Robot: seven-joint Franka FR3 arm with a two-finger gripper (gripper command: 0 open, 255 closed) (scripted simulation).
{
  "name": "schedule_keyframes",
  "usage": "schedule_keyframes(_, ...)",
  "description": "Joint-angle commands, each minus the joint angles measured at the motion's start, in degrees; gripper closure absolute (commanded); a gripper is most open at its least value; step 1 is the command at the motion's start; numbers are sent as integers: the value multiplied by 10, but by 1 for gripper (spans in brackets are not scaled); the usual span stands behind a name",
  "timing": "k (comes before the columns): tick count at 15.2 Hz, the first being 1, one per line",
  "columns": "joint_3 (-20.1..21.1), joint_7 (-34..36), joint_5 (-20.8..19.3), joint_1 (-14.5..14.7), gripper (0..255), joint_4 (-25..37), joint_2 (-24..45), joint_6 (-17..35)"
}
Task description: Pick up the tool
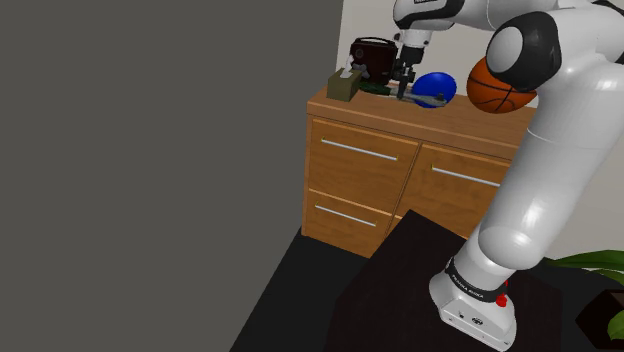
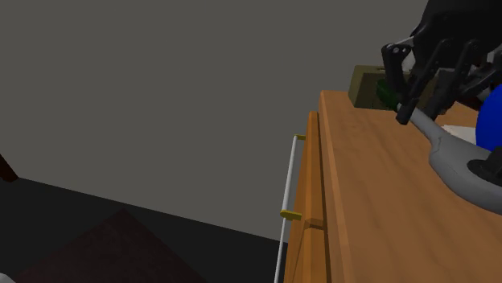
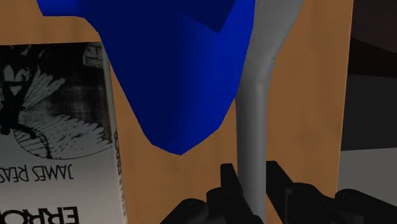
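Grey tool (image 3: pixel 254 121), handle clasped in black claw (image 3: pixel 252 170)

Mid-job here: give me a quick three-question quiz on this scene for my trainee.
1. True or false: the black two-finger gripper has one finger on each side of the long grey tool.
2. What lies right beside that tool on the wooden dresser top? A) a blue bowl-shaped object B) a red mug C) a green plate
3. Fill in: in the shoulder view, the orange basketball sits to the gripper's ____.

Key: 1 true; 2 A; 3 right.
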Motion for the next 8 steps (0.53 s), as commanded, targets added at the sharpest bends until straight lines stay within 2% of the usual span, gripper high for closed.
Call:
schedule_keyframes(1,0,1,0,-1,255,17,1,-16)
schedule_keyframes(6,-2,-1,4,-5,255,63,8,-57)
schedule_keyframes(8,-2,-1,4,-5,255,65,8,-58)
